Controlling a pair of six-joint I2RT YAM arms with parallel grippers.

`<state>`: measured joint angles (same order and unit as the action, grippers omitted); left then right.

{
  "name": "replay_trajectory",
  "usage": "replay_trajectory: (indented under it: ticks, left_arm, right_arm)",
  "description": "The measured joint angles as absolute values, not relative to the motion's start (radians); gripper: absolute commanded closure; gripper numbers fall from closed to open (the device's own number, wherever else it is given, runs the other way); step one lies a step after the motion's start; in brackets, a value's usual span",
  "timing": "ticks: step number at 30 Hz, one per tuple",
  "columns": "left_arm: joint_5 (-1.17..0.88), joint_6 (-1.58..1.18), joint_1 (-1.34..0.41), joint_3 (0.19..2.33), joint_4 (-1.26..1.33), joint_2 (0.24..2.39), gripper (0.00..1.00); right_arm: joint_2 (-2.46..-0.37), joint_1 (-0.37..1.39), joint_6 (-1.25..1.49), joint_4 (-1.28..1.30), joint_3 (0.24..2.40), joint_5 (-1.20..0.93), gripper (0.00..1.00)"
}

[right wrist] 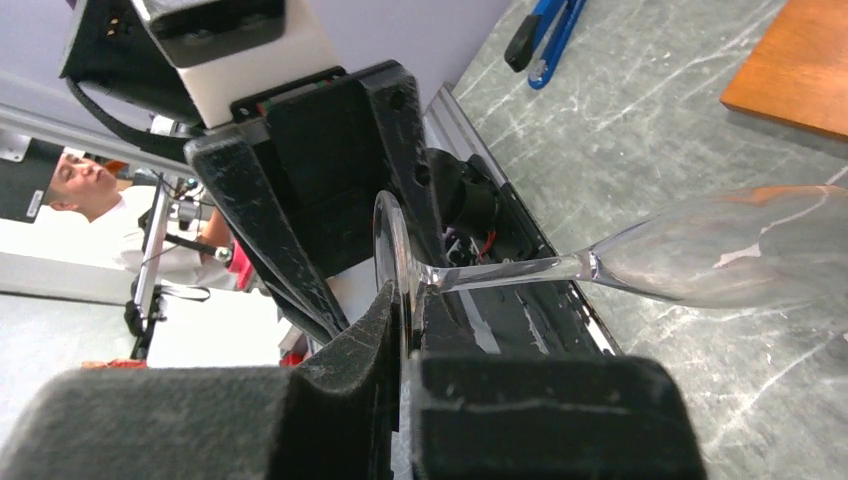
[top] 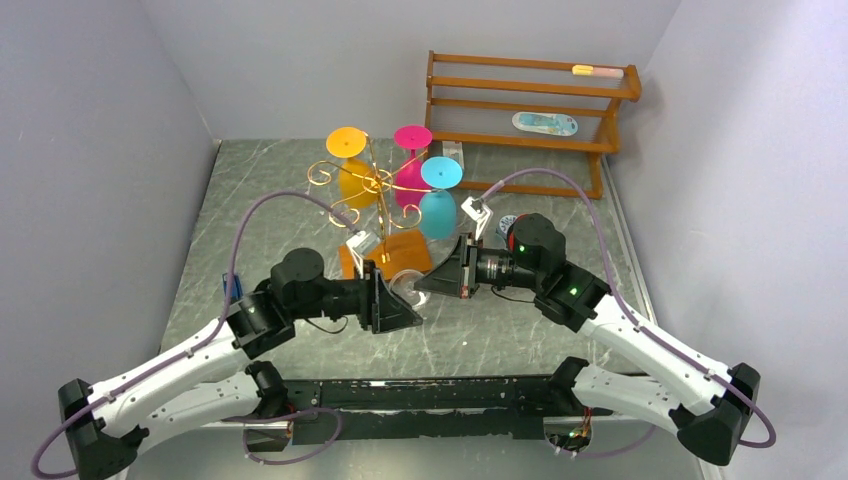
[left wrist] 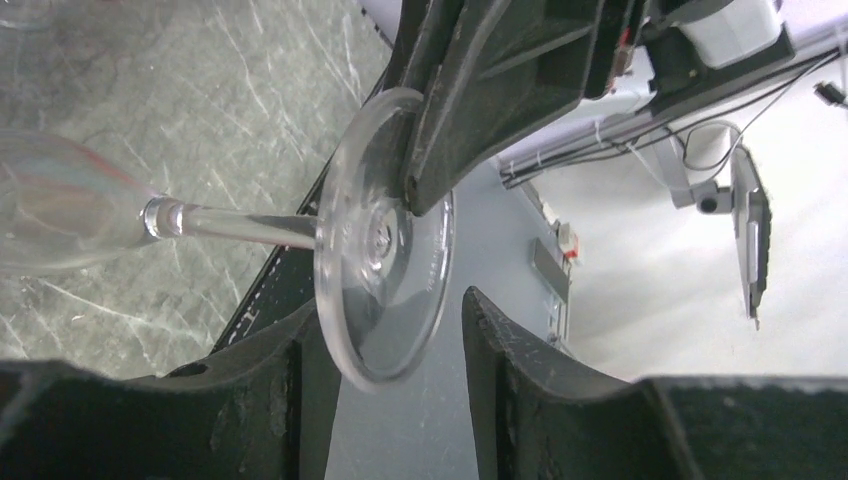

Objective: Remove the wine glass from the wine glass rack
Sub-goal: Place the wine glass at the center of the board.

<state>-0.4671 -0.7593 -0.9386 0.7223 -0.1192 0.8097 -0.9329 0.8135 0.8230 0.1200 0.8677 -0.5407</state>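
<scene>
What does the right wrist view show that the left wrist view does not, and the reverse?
Only right wrist: a blue tool and a corner of the rack's wooden base. Only left wrist: the glass foot face-on, a round disc between the fingers of the open left gripper. Both: the clear wine glass, held upside down by its foot in the shut right gripper.

Top external: mounted high behind the arm bases, tilted down; whole grey marbled tabletop [top: 560,330] covered from far. Left wrist: aimed along the fingers of the black left gripper [left wrist: 385,310] at the black right gripper [left wrist: 430,170], very close. Right wrist: aimed the opposite way, back at the left gripper, equally close. Clear stemmed wine glass [top: 405,285] [left wrist: 385,240] [right wrist: 720,250] is shared by all three; flat orange-brown wooden rack base [top: 405,250] [right wrist: 800,60] is caught by top and right wrist.
</scene>
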Motion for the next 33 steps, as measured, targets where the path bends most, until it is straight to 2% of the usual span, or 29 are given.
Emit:
replay_trajectory:
  ticks: [6,13,18,26,30,33]
  left_arm:
    - [-0.377,-0.813,-0.942,0.691,-0.079,0.706,0.48]
    - [-0.335,-0.857,-0.942,0.685,-0.011,0.688,0.55]
    - [-0.327,-0.895,-0.943,0.649,0.059,0.715,0.72]
    - [-0.332,-0.904,-0.944,0.649,0.074,0.739,0.8]
    - [-0.332,-0.905,-0.944,0.649,0.074,0.737,0.93]
    - [-0.332,-0.906,-0.945,0.649,0.074,0.737,0.95]
  right_arm:
    - [-0.897,0.813,0.821,0.14,0.865,-0.509,1.0]
    - [-0.886,0.813,0.824,0.117,0.863,-0.524,1.0]
    - [-0.889,0.813,0.824,0.115,0.863,-0.542,1.0]
    - [-0.888,0.813,0.809,0.116,0.863,-0.541,1.0]
    - [-0.888,0.813,0.804,0.112,0.863,-0.543,1.0]
    - [-0.888,0.813,0.802,0.112,0.863,-0.543,1.0]
